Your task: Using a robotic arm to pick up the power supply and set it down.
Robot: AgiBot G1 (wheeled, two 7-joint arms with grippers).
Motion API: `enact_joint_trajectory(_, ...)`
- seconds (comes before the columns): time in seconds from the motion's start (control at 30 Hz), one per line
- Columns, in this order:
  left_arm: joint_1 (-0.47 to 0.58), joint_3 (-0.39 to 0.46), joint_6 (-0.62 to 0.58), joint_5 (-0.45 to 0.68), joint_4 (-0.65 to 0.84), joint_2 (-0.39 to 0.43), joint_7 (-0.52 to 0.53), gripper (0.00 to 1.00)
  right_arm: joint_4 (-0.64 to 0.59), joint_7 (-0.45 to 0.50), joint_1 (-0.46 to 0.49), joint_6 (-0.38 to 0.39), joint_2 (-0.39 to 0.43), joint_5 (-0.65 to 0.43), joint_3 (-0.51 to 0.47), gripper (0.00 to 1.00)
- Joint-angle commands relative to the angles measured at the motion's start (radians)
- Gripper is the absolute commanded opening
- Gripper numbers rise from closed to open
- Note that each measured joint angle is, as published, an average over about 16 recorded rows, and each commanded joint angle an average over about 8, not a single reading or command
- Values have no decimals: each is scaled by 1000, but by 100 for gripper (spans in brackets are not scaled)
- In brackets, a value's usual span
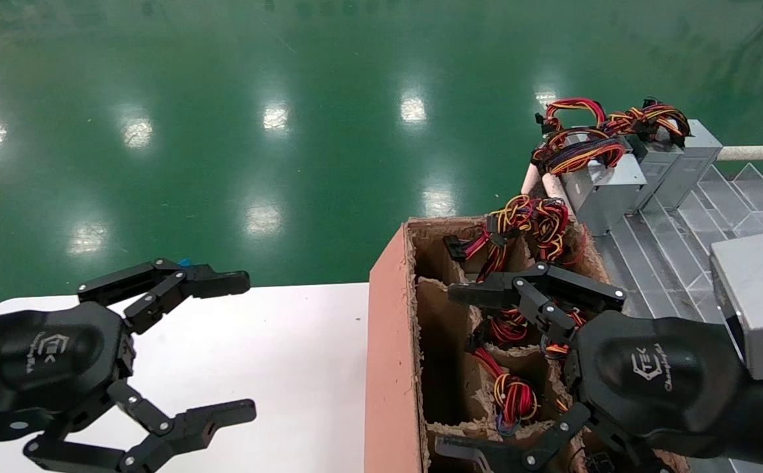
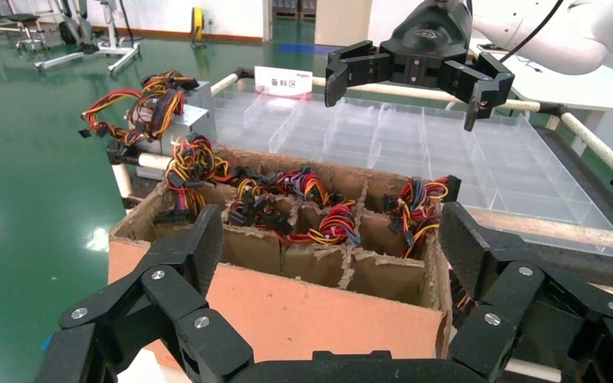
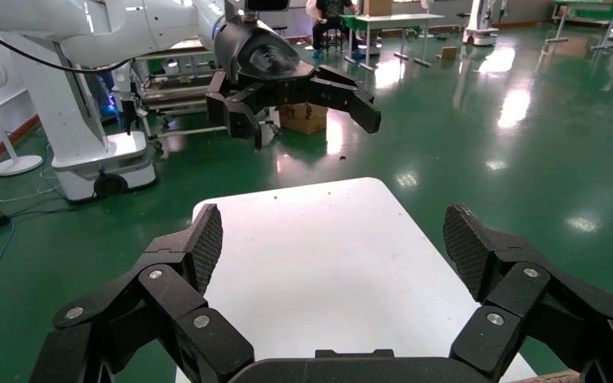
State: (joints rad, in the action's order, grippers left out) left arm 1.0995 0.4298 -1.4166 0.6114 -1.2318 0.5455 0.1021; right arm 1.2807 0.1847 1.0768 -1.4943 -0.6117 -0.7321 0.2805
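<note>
Several power supplies stand in the cells of a cardboard box [image 1: 388, 341]; only their red, yellow and black wire bundles [image 1: 516, 397] show. More grey power supplies [image 1: 608, 187] with wire bundles sit at the far end of a clear tray. My right gripper [image 1: 448, 369] hovers open above the box's cells with nothing between its fingers. In the right wrist view this gripper [image 3: 335, 239] faces the white table. My left gripper [image 1: 247, 347] is open and empty over that table [image 1: 276, 355], left of the box. In the left wrist view it [image 2: 333, 239] faces the box's side.
A clear divided tray [image 1: 683, 249] on a rail frame lies right of the box. A plain grey box [image 1: 759, 302] above it is part of my right arm. A green floor lies beyond the table. A label sign [image 2: 282, 80] stands at the tray's far edge.
</note>
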Motion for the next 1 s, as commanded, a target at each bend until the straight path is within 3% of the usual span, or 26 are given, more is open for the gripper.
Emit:
enact_joint_trajectory(0.03, 0, 0, 0, 0, 0, 0, 0, 0, 0, 0, 0, 0, 0, 0, 0, 100)
enact_joint_trajectory(0.8, 0, 0, 0, 0, 0, 0, 0, 0, 2, 1, 2, -2, 4, -1, -1, 100)
enact_joint_trajectory(1.0, 0, 0, 0, 0, 0, 0, 0, 0, 32, 36, 68, -22, 80, -68, 3, 100)
